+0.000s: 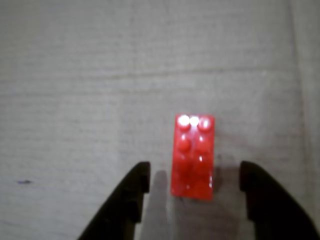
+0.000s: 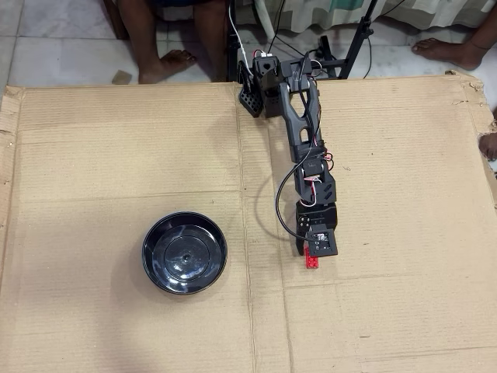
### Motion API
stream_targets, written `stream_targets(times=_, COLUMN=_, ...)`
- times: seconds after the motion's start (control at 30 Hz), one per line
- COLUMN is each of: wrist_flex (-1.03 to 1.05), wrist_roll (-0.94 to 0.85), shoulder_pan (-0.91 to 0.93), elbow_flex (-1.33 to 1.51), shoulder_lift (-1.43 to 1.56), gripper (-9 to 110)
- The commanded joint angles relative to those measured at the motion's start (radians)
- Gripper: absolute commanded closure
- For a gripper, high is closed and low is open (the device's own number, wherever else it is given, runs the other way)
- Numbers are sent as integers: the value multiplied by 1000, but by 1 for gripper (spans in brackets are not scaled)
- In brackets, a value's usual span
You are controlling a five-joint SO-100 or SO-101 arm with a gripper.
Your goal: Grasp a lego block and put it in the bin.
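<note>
The lego block (image 1: 194, 150), a small red studded brick, lies flat on the cardboard, its near end between my fingertips. My gripper (image 1: 195, 172) is open, one dark finger (image 1: 132, 195) to the left of the brick and the other to its right, with gaps on both sides. In the overhead view the gripper (image 2: 314, 255) points down over the brick (image 2: 312, 263), which is partly hidden under it. The bin (image 2: 185, 252), a round glossy black bowl, sits empty on the cardboard well to the left of the gripper in that view.
A large cardboard sheet (image 2: 116, 155) covers the work area; its edges lie at the far left and right. The arm's base (image 2: 260, 81) stands at the top edge. People's bare feet (image 2: 167, 62) and stand legs (image 2: 353, 47) are on the tiled floor beyond it.
</note>
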Motion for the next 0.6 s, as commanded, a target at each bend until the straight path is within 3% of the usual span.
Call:
stream_targets(times=0.0, wrist_flex=-6, wrist_roll=5, shoulder_pan=-5, elbow_flex=-64, shoulder_lift=-9, gripper=80)
stream_targets(times=0.43, wrist_flex=-6, wrist_roll=6, shoulder_pan=-5, elbow_flex=-187, shoulder_lift=-158, gripper=82)
stream_targets(times=0.57, wrist_flex=-6, wrist_roll=8, shoulder_pan=-3, elbow_flex=-184, shoulder_lift=-160, gripper=92)
